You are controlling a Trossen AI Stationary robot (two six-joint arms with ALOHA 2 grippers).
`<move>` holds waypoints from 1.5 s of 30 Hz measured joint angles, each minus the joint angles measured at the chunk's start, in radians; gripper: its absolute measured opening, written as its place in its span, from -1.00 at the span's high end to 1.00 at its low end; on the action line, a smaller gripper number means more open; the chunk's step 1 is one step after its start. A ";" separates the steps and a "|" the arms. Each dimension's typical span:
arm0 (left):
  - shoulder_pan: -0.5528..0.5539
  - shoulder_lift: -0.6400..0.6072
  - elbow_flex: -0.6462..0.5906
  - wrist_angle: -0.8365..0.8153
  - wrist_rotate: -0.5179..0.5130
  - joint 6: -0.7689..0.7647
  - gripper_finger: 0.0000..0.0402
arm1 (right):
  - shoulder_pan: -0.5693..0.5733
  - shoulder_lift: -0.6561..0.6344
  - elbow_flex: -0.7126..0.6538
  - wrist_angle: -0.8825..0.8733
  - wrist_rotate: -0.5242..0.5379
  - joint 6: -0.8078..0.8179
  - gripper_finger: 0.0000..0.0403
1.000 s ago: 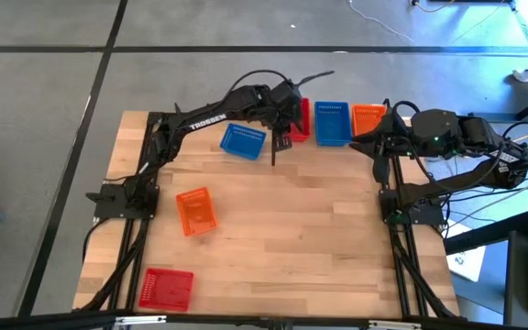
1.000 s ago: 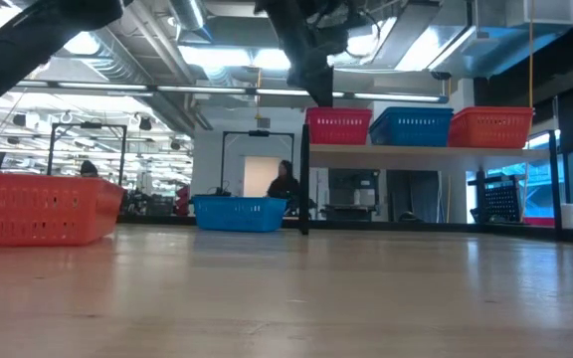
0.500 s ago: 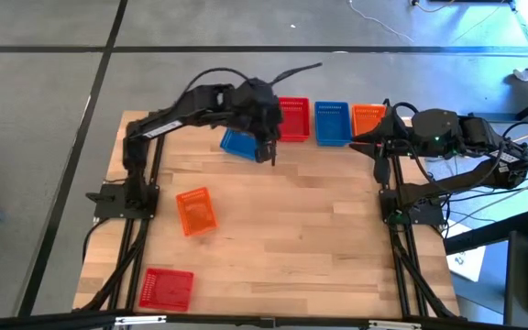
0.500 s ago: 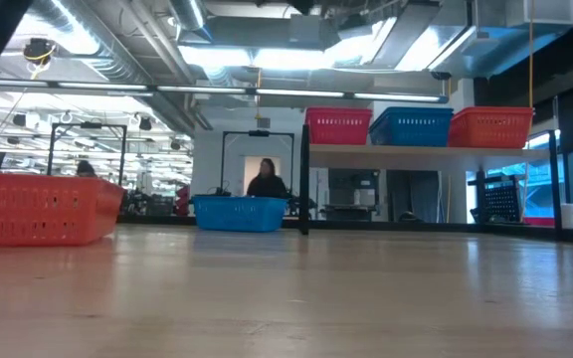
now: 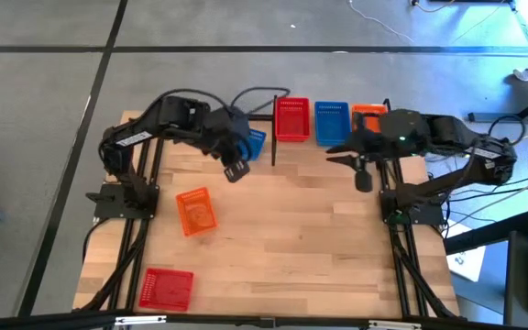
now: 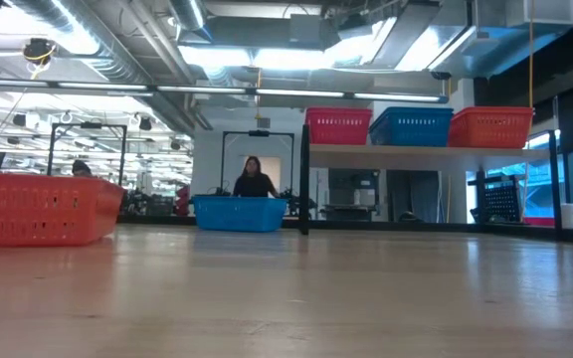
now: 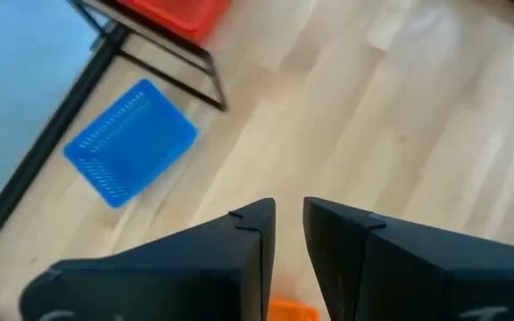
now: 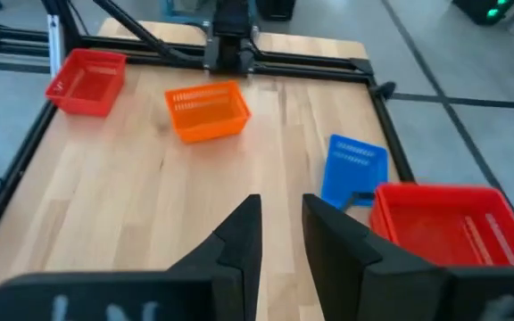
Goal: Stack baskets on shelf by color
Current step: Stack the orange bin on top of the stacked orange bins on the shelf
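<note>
Landmark: shelf (image 5: 330,145), far edge of bench (image 5: 282,247). Positions below are relative to it, near to far.

Loose, not yet placed:
- red basket (image 5: 165,288), well apart from shelf, at the near left corner of the bench.
- orange basket (image 5: 195,210), nearer the shelf but still well short of it, left of centre.
- blue basket (image 5: 249,144), just beside the shelf's left post, partly hidden under the left arm in the high view; lies flat on the bench in the left wrist view.

On shelf, left to right in the high view: red stack (image 5: 291,119), blue stack (image 5: 332,122), orange stack (image 5: 368,116). The low view shows one colour per position, side by side, rims level. How many baskets sit nested in each stack cannot be told from these views.

Grippers:
- left gripper (image 5: 236,170), above the bench just short of the blue basket, left of the shelf. Jaws narrow, nothing between them.
- right gripper (image 5: 363,178), above the bench just in front of the shelf's right end. Jaws narrow, nothing held.

Judgement: colour order on the shelf is set and three baskets remain loose, one per colour. If each stack holds two, the task is about two-thirds done. Likely next pick is the orange basket, as the left gripper is moving towards it.
</note>
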 joint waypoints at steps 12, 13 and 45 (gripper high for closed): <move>-0.280 -0.099 0.000 -0.009 -0.080 -0.185 0.73 | 0.037 0.349 0.411 -0.203 -0.078 -0.072 0.60; -0.299 -0.106 0.004 -0.008 -0.073 -0.209 0.73 | 0.044 0.368 0.439 -0.216 -0.077 -0.058 0.60; -0.407 -0.167 -0.886 0.159 -0.054 -1.197 0.73 | 0.173 0.437 0.605 -0.236 -0.067 0.144 0.60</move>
